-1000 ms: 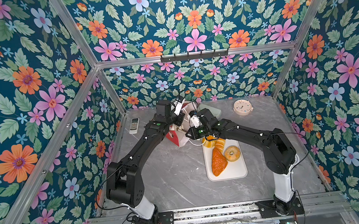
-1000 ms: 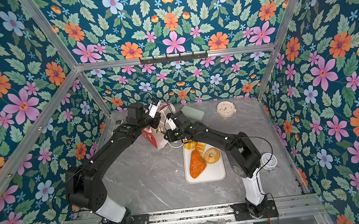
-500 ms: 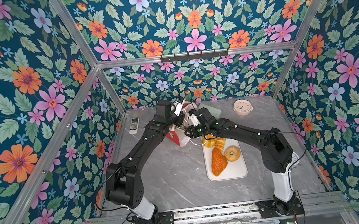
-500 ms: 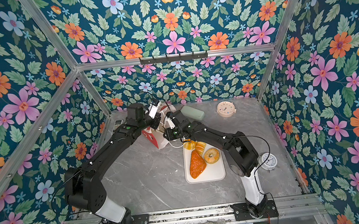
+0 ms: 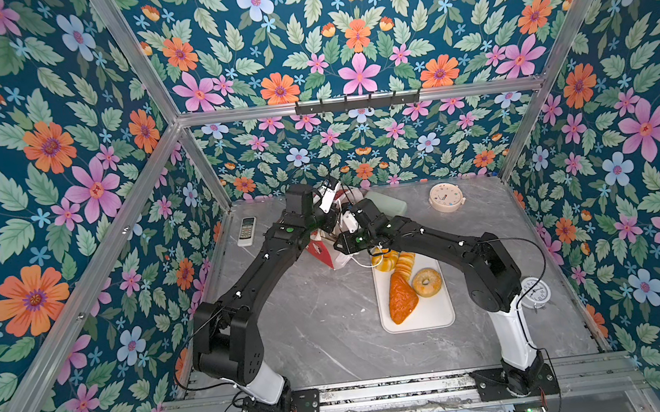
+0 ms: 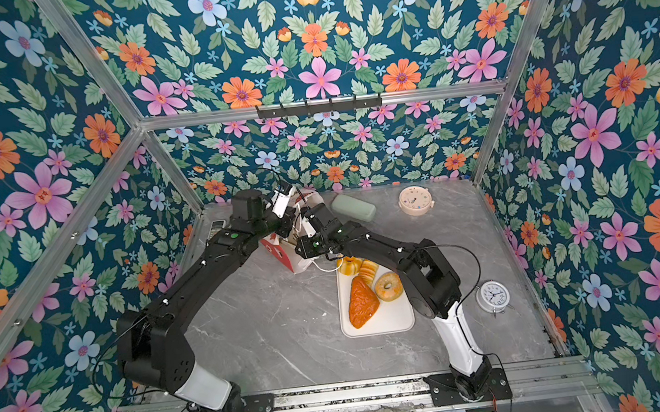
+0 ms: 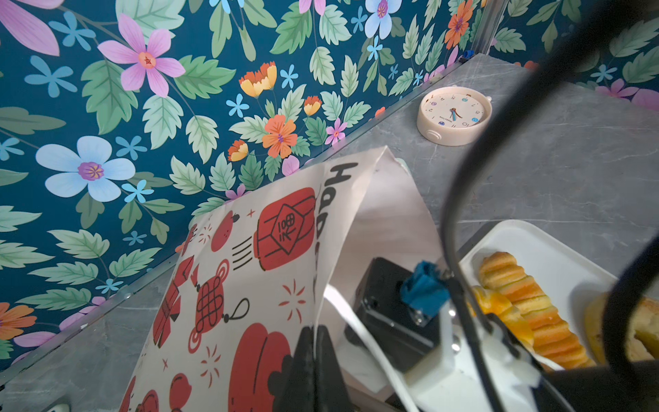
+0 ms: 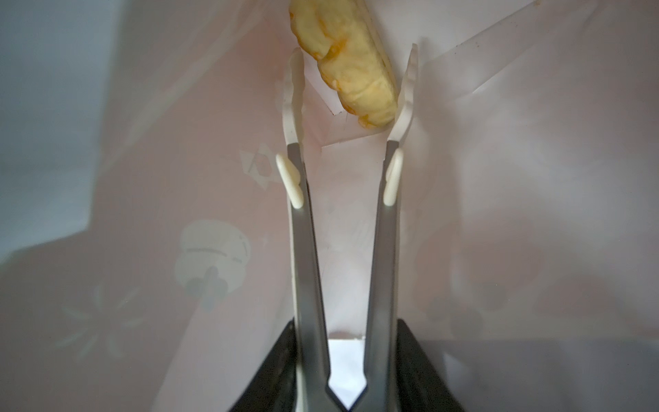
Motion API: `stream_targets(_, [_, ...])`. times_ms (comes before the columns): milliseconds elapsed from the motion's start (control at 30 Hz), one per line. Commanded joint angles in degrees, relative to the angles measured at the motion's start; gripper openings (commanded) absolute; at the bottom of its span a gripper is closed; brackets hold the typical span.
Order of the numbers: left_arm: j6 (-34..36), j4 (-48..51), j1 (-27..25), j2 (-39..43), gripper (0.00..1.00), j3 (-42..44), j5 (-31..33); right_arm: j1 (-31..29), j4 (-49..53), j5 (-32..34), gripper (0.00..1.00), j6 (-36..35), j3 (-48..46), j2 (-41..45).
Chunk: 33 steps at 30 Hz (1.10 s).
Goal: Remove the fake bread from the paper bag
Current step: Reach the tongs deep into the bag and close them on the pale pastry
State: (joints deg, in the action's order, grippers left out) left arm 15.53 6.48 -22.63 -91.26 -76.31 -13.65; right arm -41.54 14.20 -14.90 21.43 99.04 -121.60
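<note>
Grip: left gripper (image 7: 315, 340) pinches paper bag (image 7: 249, 249) rim | right gripper (image 8: 351, 356) clasps tongs (image 8: 306, 267) — tips parted astride fake bread (image 8: 353, 67)

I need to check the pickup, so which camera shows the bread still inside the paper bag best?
The right wrist view: the pastry lies lit inside the paper bag, between the open tongs. In both top views the arms cover the bag's mouth; the left wrist view shows only its printed outside.

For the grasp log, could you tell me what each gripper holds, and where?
Left gripper: the paper bag, by its rim. Right gripper: tongs, near their hinge end; the bread between their tips is not clamped.
</note>
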Motion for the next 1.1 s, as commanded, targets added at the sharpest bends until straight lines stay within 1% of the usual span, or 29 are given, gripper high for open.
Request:
stream_targets(0, [0.36,-0.51,0.02,0.15,0.0,0.16,-0.98,-0.2,-0.62,-0.75,0.4,-0.93,1.51,-1.06])
stream_targets(167, [0.47,-0.5,-0.01,0.53,0.0,0.16,-0.97,-0.64,-1.0,-0.77,0.38,-1.06,2.3,-2.41])
stream_targets(233, [0.47,-0.55,0.04,0.5,0.0,0.29,-0.78,-0.62,-1.73,-0.57,0.33,-0.95,2.16,-2.49])
stream_targets(433, [0.64,-0.44,-0.04,0.63,0.0,0.55,-0.37,-0.6,-2.06,0.52,0.22,-1.0,1.46,-1.81])
stream_targets(667, [0.64,-1.08,-0.02,0.12,0.0,0.68,0.84,-0.6,-2.29,1.41,0.21,-1.61,-1.84,2.43])
stream_targets(767, [0.55,-1.3,0.04,-0.22,0.01,0.4,1.26,-0.57,0.13,2.36,0.2,-2.41,-2.58,4.5])
stream_targets(1067, [0.29,-1.73,0.02,-0.42,0.0,-0.06,2.19,-0.64,6.23,2.16,0.19,-2.99,-4.75,8.81])
